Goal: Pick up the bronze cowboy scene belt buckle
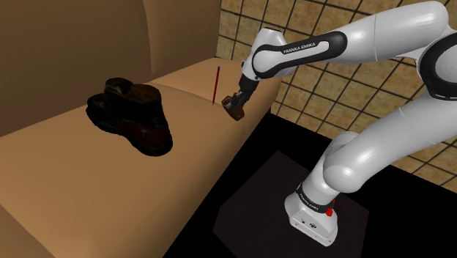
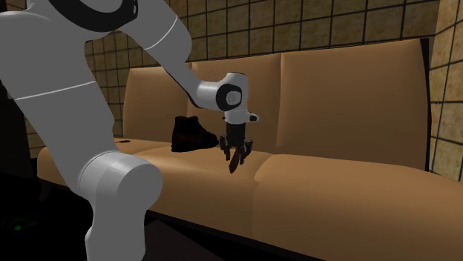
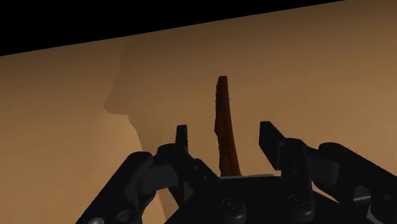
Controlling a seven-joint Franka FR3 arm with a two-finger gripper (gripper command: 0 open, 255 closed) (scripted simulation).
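In the shoulder view, the thin, flat brown belt buckle [image 1: 237, 114] is at the tan sofa seat's [image 1: 110, 190] front edge, at the tip of the all-black two-finger gripper [image 1: 234, 108]. The second exterior view leaves unclear whether it rests on the cushion. The wrist view alone shows it edge-on between parted fingers [image 3: 182, 137], touching neither. It looks stiff and is probably light and slick, so it is best pinched across its flat faces.

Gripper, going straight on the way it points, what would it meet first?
Likely the brown buckle, edge-on between the fingers of the open gripper; beyond it, the tan sofa cushion.
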